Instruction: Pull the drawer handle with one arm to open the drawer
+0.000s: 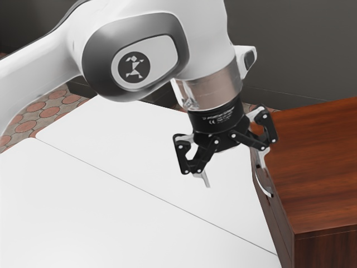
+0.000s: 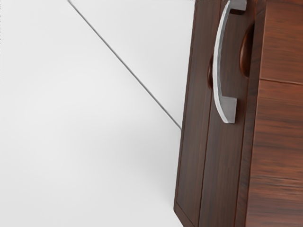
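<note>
gripper [image 1: 235, 185] spread open, hanging just beside the wooden cabinet [image 1: 318, 167]. drawer handle [image 2: 218, 61] sits on the cabinet front, one end cut off. far finger possibly touches it; contact unclear.

White table [image 1: 111, 212] w/ thin seam [image 1: 139, 188] across; reddish patterned floor [image 1: 39, 111] beyond, dark wall [image 1: 301, 44] behind.

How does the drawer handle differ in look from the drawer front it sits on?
The drawer handle is pale silver-grey; the drawer front is dark reddish-brown with wood grain. The handle is a slim curved bar; the front is a broad panel. The handle bows out from the front, fixed at its ends. Both run lengthwise the same way.
</note>
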### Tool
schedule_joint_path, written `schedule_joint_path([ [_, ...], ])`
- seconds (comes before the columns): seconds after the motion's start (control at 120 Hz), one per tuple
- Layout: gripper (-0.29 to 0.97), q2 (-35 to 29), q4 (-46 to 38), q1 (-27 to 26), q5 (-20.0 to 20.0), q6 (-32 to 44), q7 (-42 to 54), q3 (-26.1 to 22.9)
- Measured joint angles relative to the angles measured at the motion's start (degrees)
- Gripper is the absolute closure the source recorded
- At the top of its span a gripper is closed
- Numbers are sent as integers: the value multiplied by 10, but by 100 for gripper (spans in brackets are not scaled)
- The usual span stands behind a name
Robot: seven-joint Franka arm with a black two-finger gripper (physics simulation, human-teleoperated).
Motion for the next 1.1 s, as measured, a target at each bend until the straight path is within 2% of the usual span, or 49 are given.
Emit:
schedule_joint_path([
  [0.308, 0, -47, -108, -4, -4, 69, -9, 6],
  [0.517, 0, -44, -113, -38, -5, 101, 5, 8],
  [0.625, 0, -44, -113, -52, -6, 108, 18, 30],
  [1.1, 0, -28, -107, -42, -26, 123, 96, 74],
])
